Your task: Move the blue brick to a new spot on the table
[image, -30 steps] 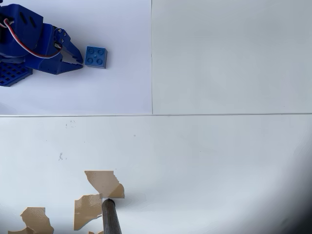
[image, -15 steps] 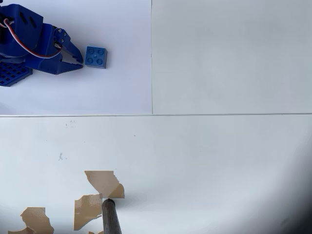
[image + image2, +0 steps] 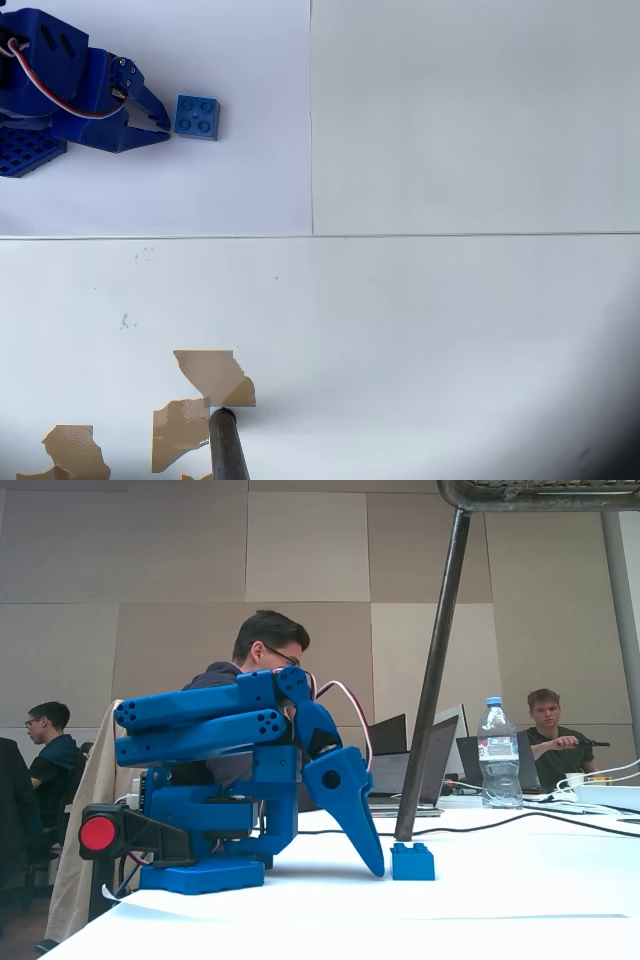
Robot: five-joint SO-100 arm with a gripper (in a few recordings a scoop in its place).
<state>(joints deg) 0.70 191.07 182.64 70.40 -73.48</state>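
Blue arm is folded low at the far left of the table [image 3: 450, 330] in the overhead view. Its gripper [image 3: 160, 122] points right with tips down at the surface, and the jaws are pressed nearly together, pinching nothing. Just beside the tips, on the right, the blue brick [image 3: 197, 116] sits flat, studs up, not held.

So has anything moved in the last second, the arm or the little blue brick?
Nothing visibly changed. The tool sits at the same place just left of the blue brick in the overhead view, its tips down by the brick's edge and not holding it. The brick rests in the same spot on the table, square to it as before.
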